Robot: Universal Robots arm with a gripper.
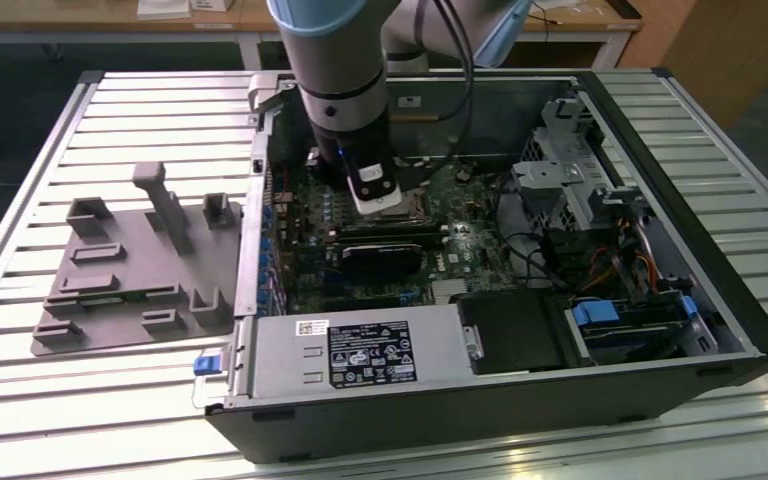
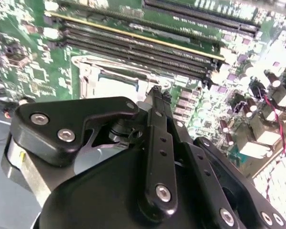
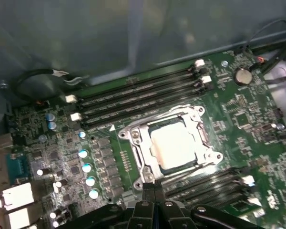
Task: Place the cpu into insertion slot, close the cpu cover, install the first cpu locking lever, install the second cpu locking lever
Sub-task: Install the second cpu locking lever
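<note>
A slatted white table [image 1: 117,400] carries an open computer case [image 1: 518,400] with a grey moulded fixture [image 1: 131,280] beside it, on the exterior view's left. The arm [image 1: 337,90] reaches down into the case, over the green motherboard [image 3: 238,109].

In the first wrist view the cpu [image 3: 174,145] lies flat in the insertion slot [image 3: 152,128], just ahead of the hand [image 3: 154,186]. The cpu cover [image 3: 142,155] lies closed around the chip, framing it. Thin wire levers run along the socket edges; whether they are latched cannot be told.

In the exterior view the arm hides the socket. In the second wrist view the hand's black linkage [image 2: 157,152] covers much of the socket.

The fingertips are pressed together, holding nothing, their tips at the near edge of the socket frame.
</note>
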